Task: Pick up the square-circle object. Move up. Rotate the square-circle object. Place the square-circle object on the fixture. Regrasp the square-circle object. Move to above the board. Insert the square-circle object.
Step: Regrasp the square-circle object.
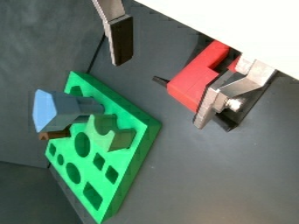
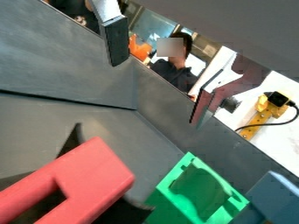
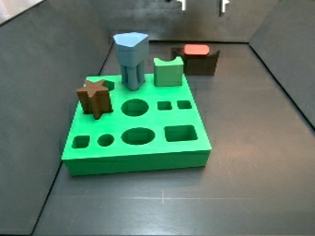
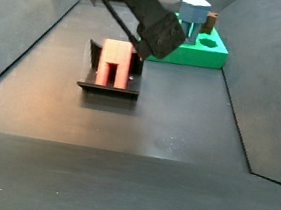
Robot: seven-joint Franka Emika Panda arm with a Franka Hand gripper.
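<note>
The square-circle object (image 4: 114,60), a red blocky peg, lies on the dark fixture (image 4: 107,90) and nothing grips it. In a side view the red peg (image 3: 194,50) tops the fixture (image 3: 200,64) behind the green board (image 3: 135,138). My gripper (image 3: 204,6) hangs open above it, only its fingertips showing there. In both wrist views the silver fingers (image 1: 117,39) (image 2: 114,39) stand wide apart with nothing between them. The red peg (image 1: 197,80) (image 2: 65,188) lies below the gripper (image 1: 163,91). The board (image 1: 103,157) lies off to the peg's side.
On the board stand a tall blue peg (image 3: 129,57), a brown star peg (image 3: 95,97) and a green notched block (image 3: 169,70). Grey walls (image 3: 277,74) close in the dark floor on both sides. The board (image 4: 193,51) sits at the far end in a side view.
</note>
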